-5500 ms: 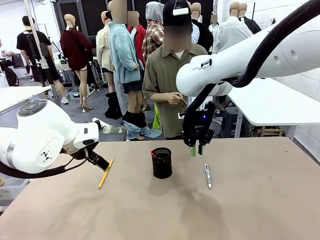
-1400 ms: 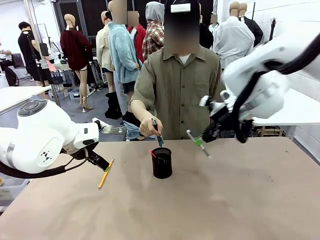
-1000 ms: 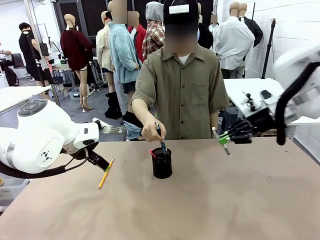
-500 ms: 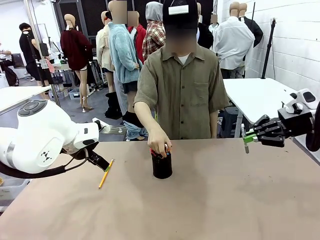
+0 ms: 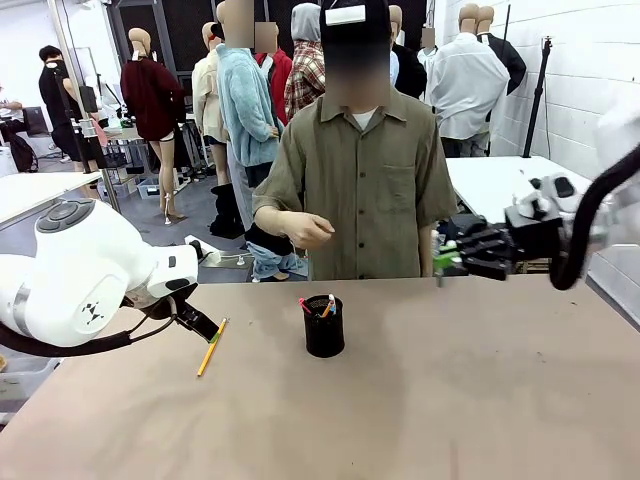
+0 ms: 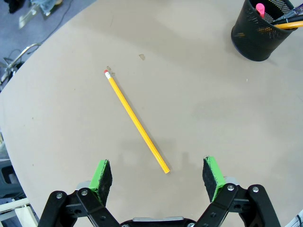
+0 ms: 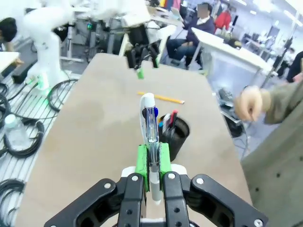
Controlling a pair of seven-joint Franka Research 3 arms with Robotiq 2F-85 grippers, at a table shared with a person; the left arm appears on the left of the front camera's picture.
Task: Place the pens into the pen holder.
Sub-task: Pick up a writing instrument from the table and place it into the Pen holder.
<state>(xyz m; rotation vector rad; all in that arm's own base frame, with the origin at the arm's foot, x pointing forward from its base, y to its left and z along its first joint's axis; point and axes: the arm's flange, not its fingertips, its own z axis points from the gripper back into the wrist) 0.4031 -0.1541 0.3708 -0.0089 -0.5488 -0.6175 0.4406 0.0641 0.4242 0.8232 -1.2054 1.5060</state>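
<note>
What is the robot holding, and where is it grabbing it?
The right gripper holds a white-and-blue pen, its fingers pinching it toward one end. The left gripper is open, holding nothing.

No words, numbers or brand names can be read anywhere. The white rounded housing of the left arm (image 5: 70,285) carries a small dark emblem (image 5: 92,312), which is a shape rather than letters. The person's black cap (image 5: 352,8) bears a white rectangular patch (image 5: 345,14), and any print on it is too small to make out.
</note>
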